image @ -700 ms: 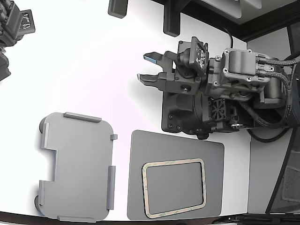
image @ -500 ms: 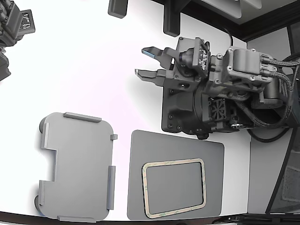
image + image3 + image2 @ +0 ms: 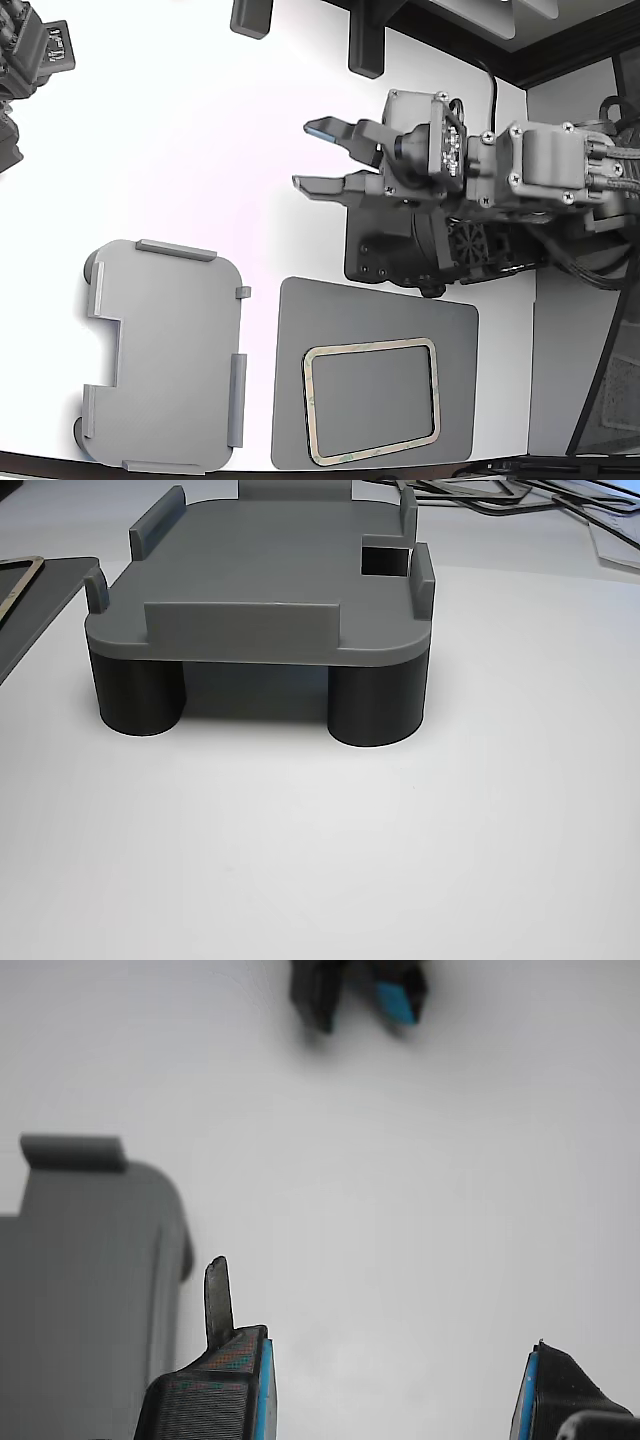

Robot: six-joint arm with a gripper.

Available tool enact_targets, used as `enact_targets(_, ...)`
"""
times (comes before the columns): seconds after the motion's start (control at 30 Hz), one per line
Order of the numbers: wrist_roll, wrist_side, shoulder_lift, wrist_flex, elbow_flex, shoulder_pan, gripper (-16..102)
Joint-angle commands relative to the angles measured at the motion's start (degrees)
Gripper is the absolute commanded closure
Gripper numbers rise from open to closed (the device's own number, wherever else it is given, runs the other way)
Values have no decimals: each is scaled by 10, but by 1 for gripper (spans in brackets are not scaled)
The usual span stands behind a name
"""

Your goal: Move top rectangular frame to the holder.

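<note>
White tabletop (image 3: 200, 130) fills most of the exterior view, bright and bare around the arm. Over it the gripper (image 3: 318, 157) hangs with its 2 dark fingers (image 3: 335, 185) spread wide apart and nothing between them, pointing toward the exterior view's left. The wrist view shows the same gap: 2 blue-edged fingertips (image 3: 262, 1385) with only white surface between them, and the grey corner of the holder (image 3: 90, 1280) off to one side. Behind the gripper, the arm's dark body (image 3: 470, 200) and cables lie at the exterior view's right.

Below the arm in the exterior view, a dark grey mat (image 3: 300, 400) lies flat on the table, and the top rectangular frame (image 3: 310, 405) rests on it, a thin tan ring with rounded corners, slightly skewed to the mat's edges. It is well apart from the gripper. Just beside the mat, to the exterior view's left, sits the holder (image 3: 165, 350), light grey with raised tabs along its edges and a notch in one side, holding nothing. The other view shows the holder (image 3: 270, 570) standing on dark round legs (image 3: 375, 705).
</note>
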Motion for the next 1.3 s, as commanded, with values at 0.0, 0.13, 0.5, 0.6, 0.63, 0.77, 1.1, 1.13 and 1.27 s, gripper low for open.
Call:
enact_targets(0.0,62,26,-64,69,-95,79,-14)
enact_targets(0.13,129,28,-172,158,-197,145,-14)
enact_targets(0.5,358,-2,-359,361,-370,318,-14)
enact_targets(0.6,395,-20,-375,355,-358,359,-14)
enact_targets(0.63,411,-25,-382,354,-348,373,-14)
enact_targets(0.77,456,-62,-385,301,-283,410,-14)
enact_targets(1.1,503,-95,-368,265,-170,440,-13)
enact_targets(1.13,504,-96,-374,263,-167,442,-13)
enact_targets(1.27,509,-99,-405,260,-170,454,-13)
